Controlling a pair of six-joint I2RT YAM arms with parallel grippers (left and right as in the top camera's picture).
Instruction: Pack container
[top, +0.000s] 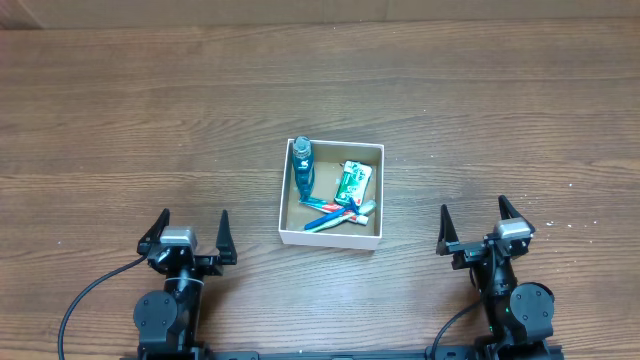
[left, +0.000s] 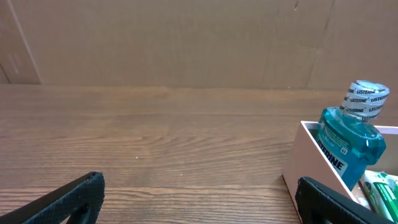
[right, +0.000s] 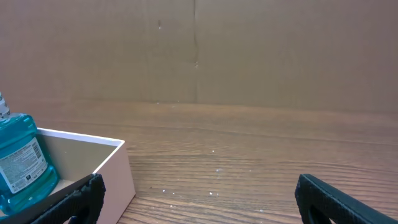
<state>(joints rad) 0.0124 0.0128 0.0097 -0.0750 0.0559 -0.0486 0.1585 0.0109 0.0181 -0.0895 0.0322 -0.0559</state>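
The container (top: 282, 205) is a square white-walled box with a brown floor at the table's middle. Inside it lie a blue mouthwash bottle (top: 301, 167), a green toothpaste box (top: 352, 182) and a toothbrush and tube (top: 335, 215). My left gripper (top: 190, 232) is open and empty, near the front edge, left of the container. My right gripper (top: 478, 224) is open and empty, right of the container. The left wrist view shows the bottle (left: 349, 143) standing in the container (left: 305, 162). The right wrist view shows the container's wall (right: 115, 174) and the bottle (right: 22, 162).
A brown cardboard wall (left: 186, 43) stands along the table's far edge. Bare wooden tabletop (top: 150, 120) surrounds the container on all sides.
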